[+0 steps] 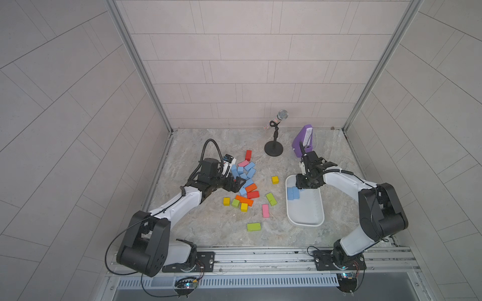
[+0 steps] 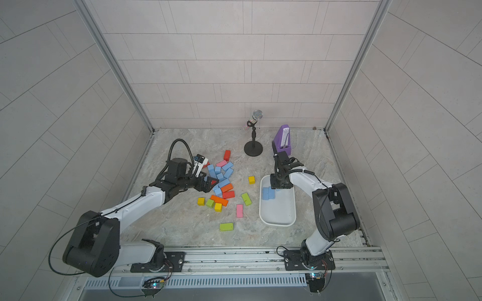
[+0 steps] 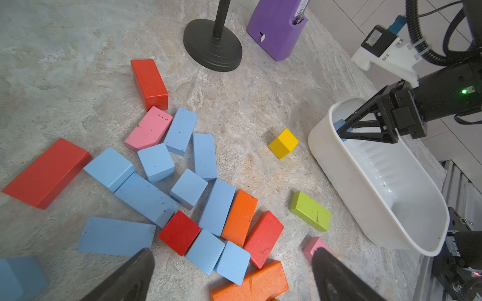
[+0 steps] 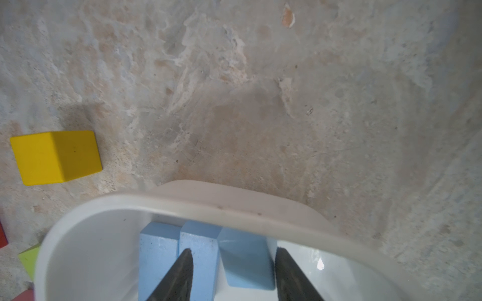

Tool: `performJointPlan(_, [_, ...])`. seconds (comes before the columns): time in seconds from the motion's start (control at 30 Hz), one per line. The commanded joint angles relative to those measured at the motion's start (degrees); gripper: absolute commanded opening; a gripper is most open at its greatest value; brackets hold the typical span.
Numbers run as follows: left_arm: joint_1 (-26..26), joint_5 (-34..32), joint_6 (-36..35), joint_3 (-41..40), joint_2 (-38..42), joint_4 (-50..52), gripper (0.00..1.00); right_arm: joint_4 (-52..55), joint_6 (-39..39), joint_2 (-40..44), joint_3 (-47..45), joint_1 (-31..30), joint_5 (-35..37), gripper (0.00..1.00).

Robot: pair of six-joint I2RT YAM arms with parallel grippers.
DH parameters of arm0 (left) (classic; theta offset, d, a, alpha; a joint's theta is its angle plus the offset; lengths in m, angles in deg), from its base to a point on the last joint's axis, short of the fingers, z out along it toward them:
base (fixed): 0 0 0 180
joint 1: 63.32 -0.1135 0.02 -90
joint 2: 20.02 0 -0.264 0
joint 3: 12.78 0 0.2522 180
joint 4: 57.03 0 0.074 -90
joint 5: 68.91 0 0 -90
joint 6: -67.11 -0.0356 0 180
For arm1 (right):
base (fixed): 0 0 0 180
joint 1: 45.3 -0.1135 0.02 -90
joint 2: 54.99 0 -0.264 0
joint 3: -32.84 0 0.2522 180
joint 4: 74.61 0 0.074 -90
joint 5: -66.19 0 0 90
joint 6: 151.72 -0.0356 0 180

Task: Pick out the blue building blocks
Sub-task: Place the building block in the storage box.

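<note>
Several blue building blocks (image 1: 246, 174) (image 2: 221, 177) (image 3: 156, 161) lie mixed with red, orange and pink blocks left of centre. My left gripper (image 1: 234, 183) (image 2: 208, 183) (image 3: 232, 250) hovers open over the near part of this pile, holding nothing. A white tray (image 1: 305, 222) (image 2: 277, 223) (image 3: 365, 208) (image 4: 182, 206) stands on the right. At its far end lie two blue bricks (image 1: 293, 193) (image 2: 268, 193) (image 4: 159, 250) side by side. My right gripper (image 1: 302, 186) (image 2: 280, 185) (image 4: 234, 250) reaches down there, jaws parted. A third blue block (image 4: 246, 260) sits tilted and loose between them.
A microphone stand (image 1: 273, 149) and a purple metronome (image 1: 303, 140) are at the back. A yellow cube (image 1: 275, 179) (image 4: 57, 156), green bricks (image 1: 271, 198) (image 1: 253, 226) and a pink brick (image 1: 265, 210) lie between pile and tray. Walls enclose three sides.
</note>
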Motion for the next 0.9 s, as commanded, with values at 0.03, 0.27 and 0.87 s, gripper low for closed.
performJointPlan(0.03, [-0.1,-0.5,-1.0,0.7,0.3,-0.6,0.99,0.6,-0.2,0.2,0.0,0.1,-1.0,0.53])
performJointPlan(0.27, [-0.1,-0.7,-1.1,0.8,0.2,-0.5,0.99,0.1,-0.3,-0.8,-0.7,0.1,-2.5,0.55])
performJointPlan(0.87, [-2.4,-8.5,0.7,3.6,0.5,3.4,1.00,3.7,2.3,9.8,3.8,-8.8,5.1,0.60])
